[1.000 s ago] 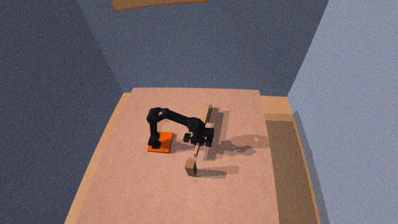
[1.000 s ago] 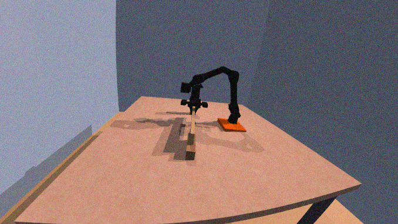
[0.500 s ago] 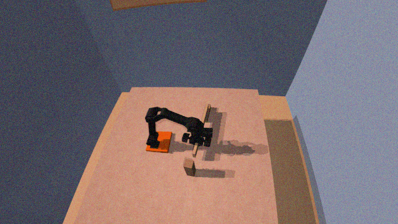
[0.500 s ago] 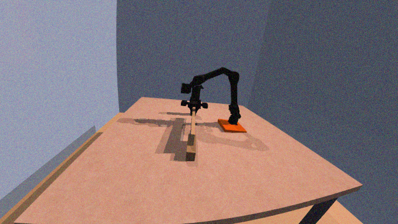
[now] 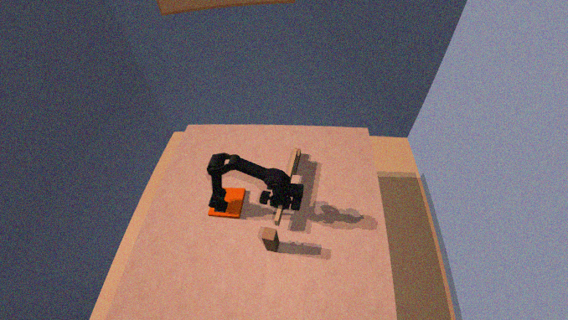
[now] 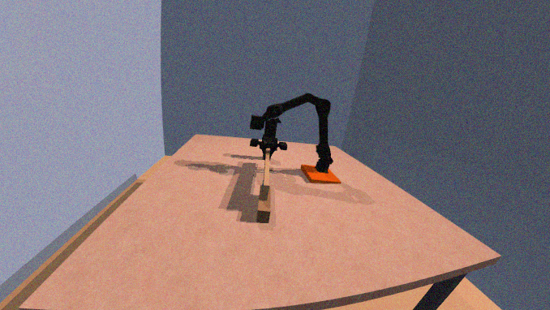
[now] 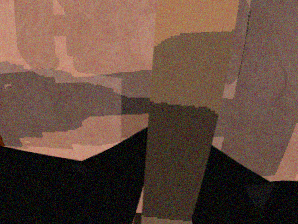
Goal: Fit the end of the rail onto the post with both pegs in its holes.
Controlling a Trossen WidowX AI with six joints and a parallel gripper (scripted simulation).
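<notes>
The wooden rail [image 5: 278,215] [image 6: 266,172] [image 7: 190,65] is held between the fingers of my gripper [image 5: 281,206] [image 6: 268,154] [image 7: 168,136], which is shut on it close to the post end. That end appears raised off the table. The short wooden post [image 5: 271,241] stands just beyond it in the top view, with a small gap between them. The pegs and rail holes cannot be made out. The rail's other end runs to the bracket [image 6: 264,192] on the low footboard block [image 6: 264,216]; its exact seating is too small to tell.
The arm's orange base plate [image 5: 235,203] [image 6: 320,175] lies to one side of the rail. The arm arches over from it to the rail. Shadows of the arm, rail and post fall across the table [image 5: 201,268] [image 6: 162,251] on the side away from the base.
</notes>
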